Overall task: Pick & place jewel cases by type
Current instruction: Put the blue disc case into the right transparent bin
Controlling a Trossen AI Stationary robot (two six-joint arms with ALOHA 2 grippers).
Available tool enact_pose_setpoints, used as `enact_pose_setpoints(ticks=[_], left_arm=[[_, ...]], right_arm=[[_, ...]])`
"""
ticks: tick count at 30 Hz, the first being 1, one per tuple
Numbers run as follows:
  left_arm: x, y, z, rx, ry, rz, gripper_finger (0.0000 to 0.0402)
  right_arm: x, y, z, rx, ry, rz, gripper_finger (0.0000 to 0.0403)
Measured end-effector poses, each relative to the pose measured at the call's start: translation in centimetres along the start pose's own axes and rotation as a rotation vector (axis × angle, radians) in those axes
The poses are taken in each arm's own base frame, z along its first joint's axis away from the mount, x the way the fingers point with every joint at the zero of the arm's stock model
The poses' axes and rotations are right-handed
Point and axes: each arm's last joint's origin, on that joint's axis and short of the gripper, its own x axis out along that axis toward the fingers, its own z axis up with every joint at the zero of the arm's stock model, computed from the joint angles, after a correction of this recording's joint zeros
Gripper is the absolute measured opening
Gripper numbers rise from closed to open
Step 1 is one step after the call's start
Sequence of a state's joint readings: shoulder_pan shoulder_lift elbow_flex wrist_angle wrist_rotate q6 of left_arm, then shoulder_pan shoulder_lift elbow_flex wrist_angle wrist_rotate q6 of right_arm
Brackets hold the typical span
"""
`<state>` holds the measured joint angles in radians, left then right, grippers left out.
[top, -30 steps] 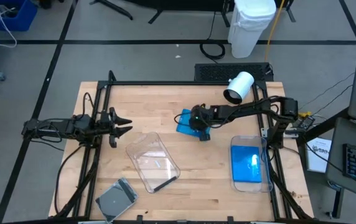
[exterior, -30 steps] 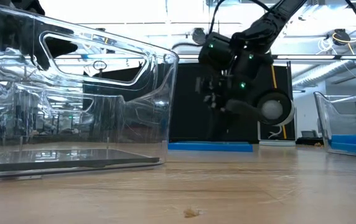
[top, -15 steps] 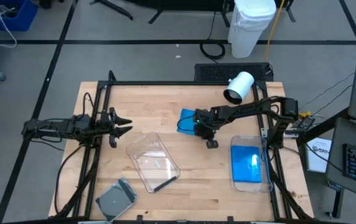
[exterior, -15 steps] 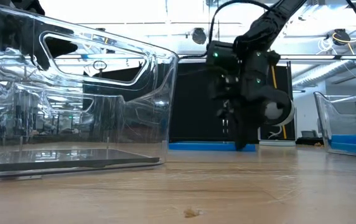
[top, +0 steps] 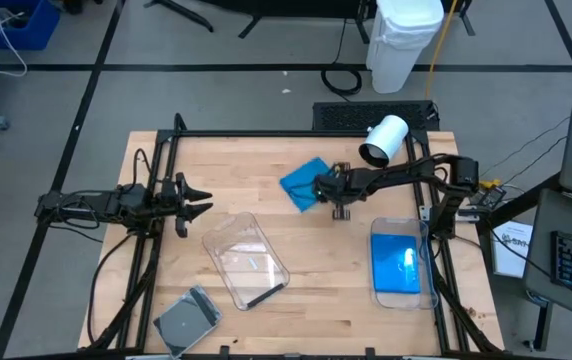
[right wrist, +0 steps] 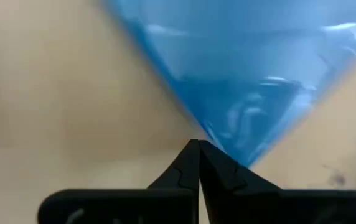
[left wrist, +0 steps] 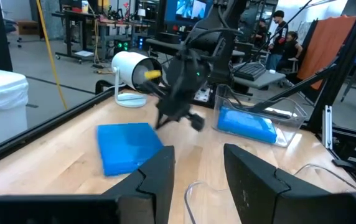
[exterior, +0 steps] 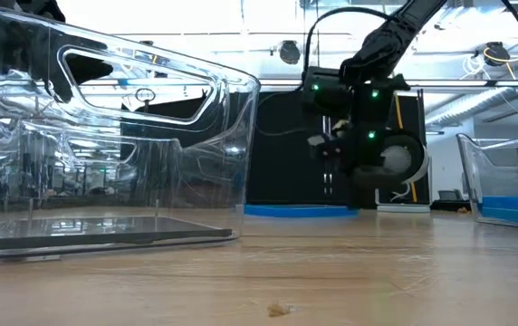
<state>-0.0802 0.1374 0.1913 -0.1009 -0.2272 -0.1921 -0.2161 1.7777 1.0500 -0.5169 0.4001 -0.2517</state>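
We're at pick step: right gripper (top: 338, 199) fingers pressed together, empty, tip at corner of blue jewel case (top: 304, 184) lying flat mid-table. Next we'd need jaws apart, then grab. Left gripper (top: 199, 196) waits, fingers apart.

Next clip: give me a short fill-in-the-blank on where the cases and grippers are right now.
1. The right gripper, fingers ____, sits at a corner of the loose blue case.
2. That case lies flat on the ____.
3. The right tub holds a case coloured ____.
4. The left gripper is open and holds ____.

Missing words: shut; table; blue; nothing
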Motion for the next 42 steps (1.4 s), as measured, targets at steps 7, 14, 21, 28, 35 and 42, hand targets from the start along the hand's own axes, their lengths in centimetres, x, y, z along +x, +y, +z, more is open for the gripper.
enact_pose_setpoints(ticks=[7,14,21,28,35,42], left_arm=[[0.0,0.0,0.0,0.002,0.000,0.000,0.0145],[0.0,0.0,0.0,0.002,0.000,0.000,0.0145],[0.0,0.0,0.0,0.002,0.000,0.000,0.0145],[0.0,0.0,0.0,0.014,0.000,0.001,0.0145],[0.0,0.0,0.0,0.014,-0.001,0.000,0.0145],[0.0,0.0,0.0,0.013,0.000,0.001,0.0145]], right_arm=[[0.3,-2.2,1.9,0.031,-0.218,-0.058,0.0000],[0.2,-2.9,2.9,0.022,-0.501,0.337,0.0000],[0.4,-2.6,2.1,0.074,-0.439,0.494,0.0000],[0.8,-2.2,0.6,0.057,-0.276,0.516,0.0000],[0.8,-1.9,-0.2,0.041,-0.185,0.518,0.0000],[0.7,-3.7,2.2,0.110,-0.386,0.195,0.0000]])
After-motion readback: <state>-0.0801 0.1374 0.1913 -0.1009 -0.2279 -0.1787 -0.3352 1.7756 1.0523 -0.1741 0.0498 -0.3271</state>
